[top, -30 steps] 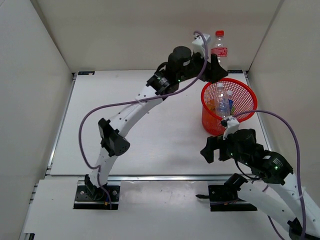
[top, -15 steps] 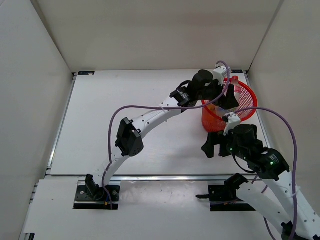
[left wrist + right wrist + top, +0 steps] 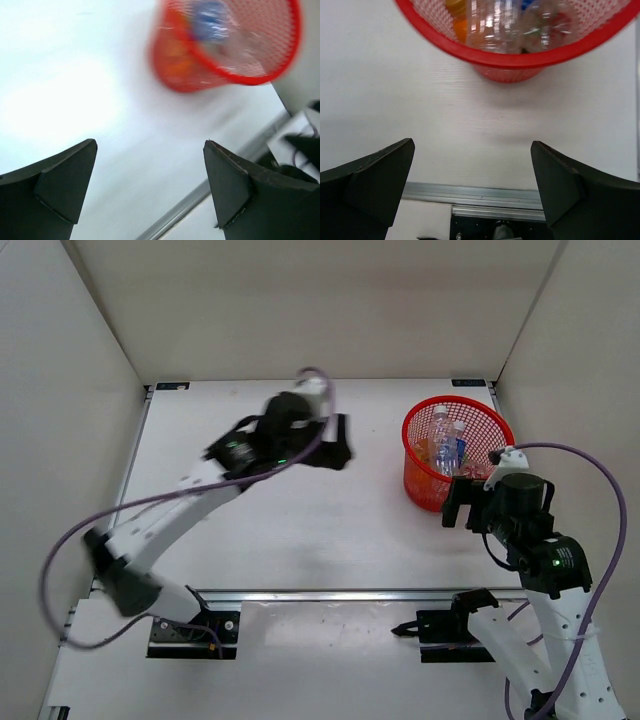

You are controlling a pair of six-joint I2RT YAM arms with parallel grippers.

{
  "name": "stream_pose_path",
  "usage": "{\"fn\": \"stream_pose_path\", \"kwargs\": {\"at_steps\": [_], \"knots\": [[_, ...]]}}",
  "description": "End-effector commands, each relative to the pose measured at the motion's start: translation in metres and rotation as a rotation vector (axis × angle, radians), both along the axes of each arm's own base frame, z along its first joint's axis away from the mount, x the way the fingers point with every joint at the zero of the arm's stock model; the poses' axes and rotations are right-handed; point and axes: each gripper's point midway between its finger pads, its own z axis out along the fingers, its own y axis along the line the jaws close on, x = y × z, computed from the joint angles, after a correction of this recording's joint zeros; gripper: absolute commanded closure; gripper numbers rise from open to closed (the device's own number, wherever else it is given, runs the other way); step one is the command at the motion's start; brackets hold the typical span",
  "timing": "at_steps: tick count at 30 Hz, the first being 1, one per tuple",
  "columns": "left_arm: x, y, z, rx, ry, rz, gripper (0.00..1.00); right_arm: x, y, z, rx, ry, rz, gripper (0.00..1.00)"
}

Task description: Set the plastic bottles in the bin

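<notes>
Bin [image 3: 425, 485] is red plastic mesh. The lattice walls look fairly matt, and the thick smooth rim has a bit of sheen. Bottles [image 3: 441, 443] inside are clear glossy plastic and catch highlights in the right wrist view; one's orange. Table [image 3: 300, 520] is white and matt, with a faint grain up close. Rail [image 3: 330, 593] along the near edge looks like bare brushed metal. Right arm [image 3: 545, 570] has smooth white plastic shells and black matt joints. Both the left gripper [image 3: 150, 150] and right gripper [image 3: 472, 147] have matt black fingers [image 3: 560, 185] with slightly rough edges. Walls [image 3: 300, 310] are matt off-white.
</notes>
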Motion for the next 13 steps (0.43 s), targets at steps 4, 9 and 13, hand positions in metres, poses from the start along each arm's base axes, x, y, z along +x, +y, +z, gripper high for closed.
{"fn": "stream_pose_path", "kwargs": {"at_steps": [4,9,13], "knots": [[-0.067,0.283,-0.065,0.166,0.159,0.684,0.01,-0.011,-0.059,0.005,-0.109,0.005,-0.309,0.01],[-0.124,0.375,-0.058,0.165,0.068,0.927,0.02,-0.014,-0.069,0.006,-0.102,-0.012,-0.337,0.00],[-0.138,0.375,-0.058,0.130,0.033,0.925,0.01,-0.012,-0.067,-0.001,-0.080,0.008,-0.347,0.01]]}}
